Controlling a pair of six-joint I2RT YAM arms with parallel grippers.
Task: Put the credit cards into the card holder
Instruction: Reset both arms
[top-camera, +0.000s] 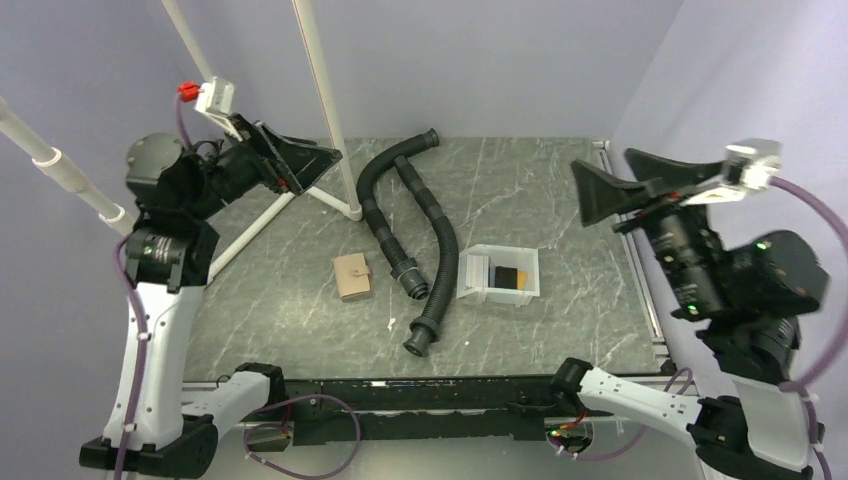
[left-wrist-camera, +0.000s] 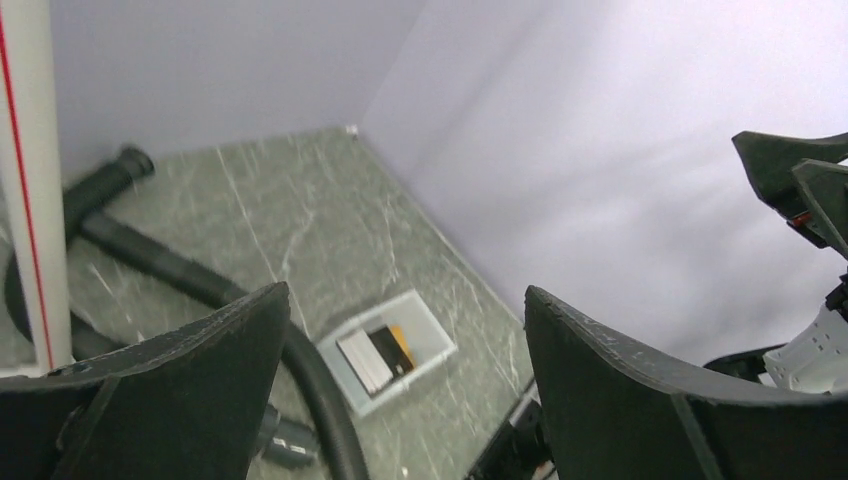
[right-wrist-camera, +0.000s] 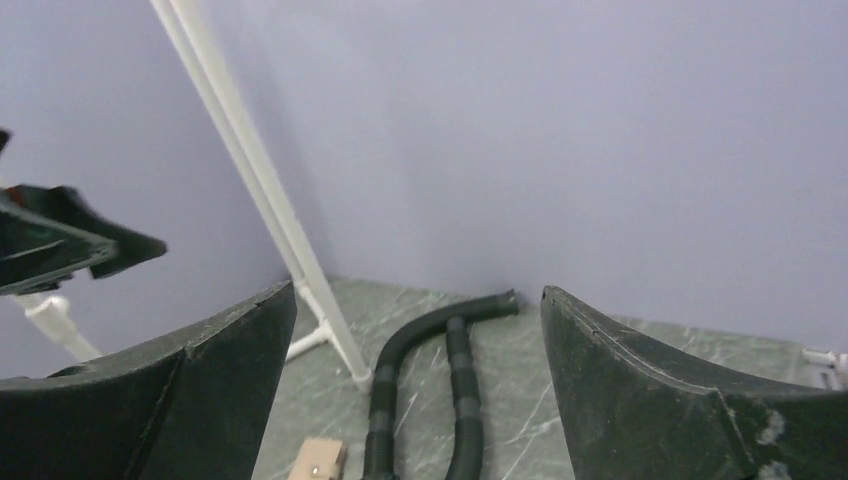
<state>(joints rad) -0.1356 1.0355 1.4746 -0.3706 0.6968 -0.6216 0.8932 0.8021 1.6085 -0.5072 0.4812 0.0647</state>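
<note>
Well, left gripper (left-wrist-camera: 402, 300) and right gripper (right-wrist-camera: 418, 295) hang wide, empty. Best unsnap the card holder (top-camera: 352, 276), nine o'clock of the tray (top-camera: 497, 296), before lifting credit cards (top-camera: 508, 275)

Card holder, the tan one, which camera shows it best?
The top external view: the whole card holder lies closed on the table, nothing covering it. The right wrist view catches only part of it at the bottom edge. The left wrist view does not show it.
</note>
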